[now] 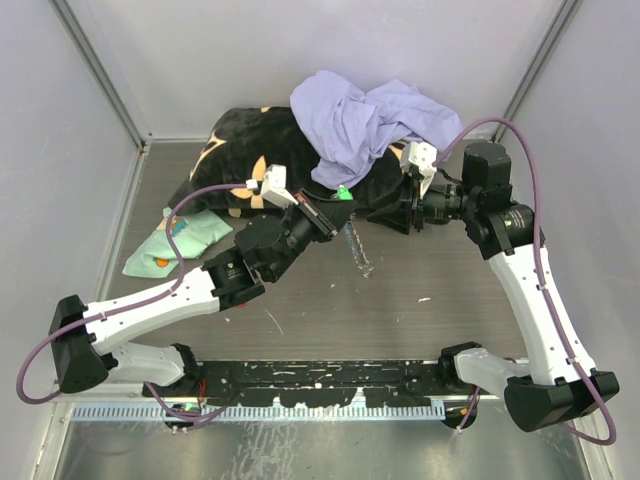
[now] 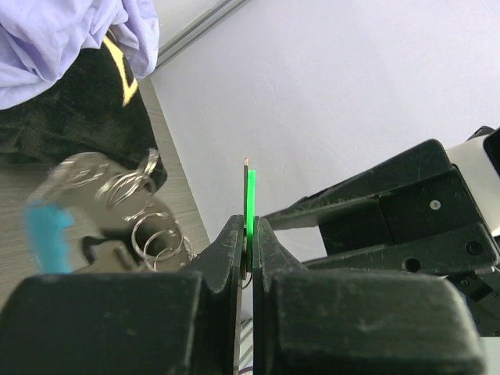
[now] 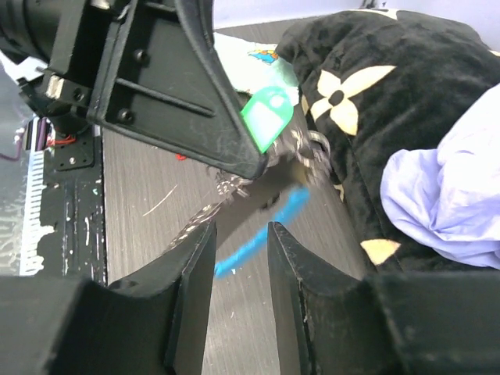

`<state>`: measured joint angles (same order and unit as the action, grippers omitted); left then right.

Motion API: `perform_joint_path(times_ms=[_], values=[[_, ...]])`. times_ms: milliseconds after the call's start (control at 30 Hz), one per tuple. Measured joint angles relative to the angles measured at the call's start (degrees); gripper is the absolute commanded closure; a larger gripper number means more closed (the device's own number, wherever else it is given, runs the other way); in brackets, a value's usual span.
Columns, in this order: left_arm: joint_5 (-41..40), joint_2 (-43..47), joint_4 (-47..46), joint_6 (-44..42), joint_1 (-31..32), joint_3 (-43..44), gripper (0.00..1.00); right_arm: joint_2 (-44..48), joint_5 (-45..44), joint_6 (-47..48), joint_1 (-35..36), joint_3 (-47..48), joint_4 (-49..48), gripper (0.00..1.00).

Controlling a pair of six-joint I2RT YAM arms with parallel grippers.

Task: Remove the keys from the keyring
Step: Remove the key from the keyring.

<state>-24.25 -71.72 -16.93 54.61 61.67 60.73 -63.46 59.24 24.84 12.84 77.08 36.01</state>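
Note:
My left gripper (image 1: 338, 203) is shut on the green tag (image 1: 343, 192) of a key and holds it above the table. In the left wrist view the green tag (image 2: 251, 195) stands edge-on between the closed fingertips (image 2: 234, 242). The keyring's silver chain (image 1: 356, 250) hangs down from it, with blurred rings (image 2: 148, 226) and the light-blue crescent (image 2: 45, 234) to the left. My right gripper (image 1: 372, 217) is open just right of the tag. In the right wrist view the blue crescent (image 3: 258, 230) and chain (image 3: 201, 215) lie beyond its open fingers (image 3: 187, 273), below the green tag (image 3: 267, 117).
A black pillow with cream flowers (image 1: 240, 150) lies at the back, with a lavender cloth (image 1: 370, 115) on top. A mint-green cloth (image 1: 175, 240) lies at the left. Enclosure walls stand on the left, right and back.

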Motion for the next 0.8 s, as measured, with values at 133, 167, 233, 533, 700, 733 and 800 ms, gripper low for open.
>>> perform_joint_path(times_ms=[133, 167, 233, 533, 700, 733, 800], values=[[-0.1, 0.0, 0.0, 0.0, 0.1, 0.0, 1.0, 0.1, 1.5, 2.9, -0.1, 0.1, 2.8, 0.62], [0.0, 0.0, 0.0, 0.0, 0.1, 0.0, 1.0, 0.1, 1.6, 3.5, -0.1, 0.1, 3.3, 0.63], [0.0, 0.0, 0.0, 0.0, 0.1, 0.0, 1.0, 0.1, 2.1, 4.3, -0.2, 0.0, 3.7, 0.65], [0.0, -0.2, 0.5, 0.0, 0.3, 0.2, 1.0, 0.5, 5.9, 1.3, 0.1, -8.5, -2.7, 0.7], [0.0, -0.4, 0.5, 0.0, 0.6, 0.9, 1.0, 0.2, 5.9, -4.6, 0.5, -10.4, -8.6, 0.67], [0.0, -0.5, 0.4, 0.0, 0.6, 1.1, 1.0, 0.1, 5.9, -5.4, 0.5, -10.5, -9.5, 0.67], [0.0, -0.5, 0.3, 0.0, 0.7, 1.3, 1.0, 0.0, 6.0, -6.6, 0.5, -10.5, -11.0, 0.67]])
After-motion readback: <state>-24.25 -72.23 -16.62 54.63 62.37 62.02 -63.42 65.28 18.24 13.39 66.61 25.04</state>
